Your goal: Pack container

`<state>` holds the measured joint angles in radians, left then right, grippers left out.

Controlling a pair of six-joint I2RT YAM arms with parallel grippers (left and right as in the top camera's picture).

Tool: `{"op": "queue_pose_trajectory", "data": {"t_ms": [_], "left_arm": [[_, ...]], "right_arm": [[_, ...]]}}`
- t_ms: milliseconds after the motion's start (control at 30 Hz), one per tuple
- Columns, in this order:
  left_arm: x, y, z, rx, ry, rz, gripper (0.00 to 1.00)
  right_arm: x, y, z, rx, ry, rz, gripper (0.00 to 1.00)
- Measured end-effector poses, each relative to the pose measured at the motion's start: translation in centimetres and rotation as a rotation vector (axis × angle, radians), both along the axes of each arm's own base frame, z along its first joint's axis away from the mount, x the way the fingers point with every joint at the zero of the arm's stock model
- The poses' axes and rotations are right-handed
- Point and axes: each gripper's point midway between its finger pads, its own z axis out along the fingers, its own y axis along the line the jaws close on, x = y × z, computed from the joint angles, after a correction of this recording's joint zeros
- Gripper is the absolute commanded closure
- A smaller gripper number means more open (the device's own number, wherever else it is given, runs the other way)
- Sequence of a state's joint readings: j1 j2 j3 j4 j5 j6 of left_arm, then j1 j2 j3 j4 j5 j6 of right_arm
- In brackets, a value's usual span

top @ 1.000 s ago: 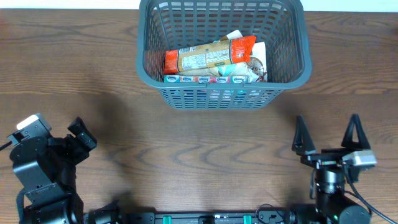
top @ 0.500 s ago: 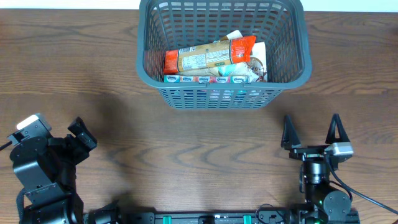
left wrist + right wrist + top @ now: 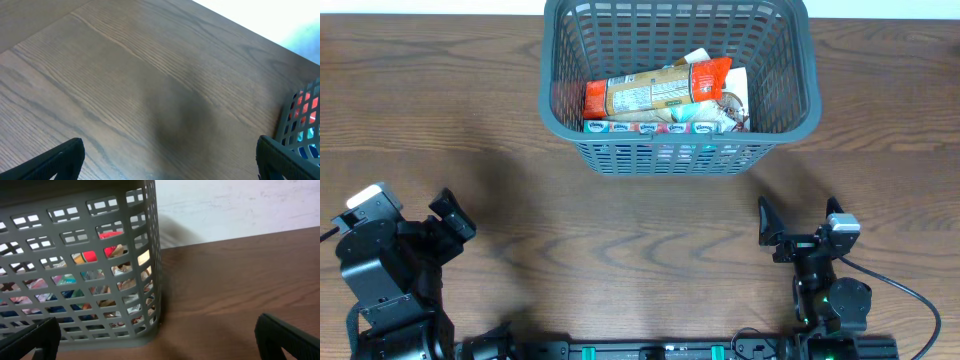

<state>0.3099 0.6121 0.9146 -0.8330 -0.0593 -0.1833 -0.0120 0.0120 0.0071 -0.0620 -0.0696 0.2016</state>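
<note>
The dark grey lattice container (image 3: 805,100) stands at the back middle of the table. It holds several snack packets, among them an orange-ended packet (image 3: 655,90) on top. Its side also shows in the right wrist view (image 3: 75,270) and a corner in the left wrist view (image 3: 300,125). My left gripper (image 3: 450,225) rests at the front left, open and empty, its fingers wide apart over bare wood (image 3: 170,160). My right gripper (image 3: 800,225) is at the front right, open and empty, facing the container's right corner (image 3: 160,340).
The brown wooden table (image 3: 620,230) spreads between the grippers and the container. A white wall (image 3: 240,205) shows behind the table's far edge.
My right gripper has drawn back to the left and down toward its base, staying open. The left arm and the container have not moved.
</note>
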Motion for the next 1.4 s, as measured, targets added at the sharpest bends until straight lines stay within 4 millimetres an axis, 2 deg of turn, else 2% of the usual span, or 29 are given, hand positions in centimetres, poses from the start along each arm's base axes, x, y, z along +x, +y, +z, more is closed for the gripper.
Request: {"op": "queue_pose_trajectory", "data": {"t_ms": [1200, 1400], "left_arm": [[0.0, 0.0, 0.0, 0.000, -0.001, 0.000, 0.01], [1.6, 0.1, 0.8, 0.029, -0.117, -0.014, 0.01]], "right_arm": [[0.0, 0.0, 0.0, 0.000, 0.000, 0.002, 0.01], [0.0, 0.0, 0.0, 0.000, 0.000, 0.002, 0.01]]}}
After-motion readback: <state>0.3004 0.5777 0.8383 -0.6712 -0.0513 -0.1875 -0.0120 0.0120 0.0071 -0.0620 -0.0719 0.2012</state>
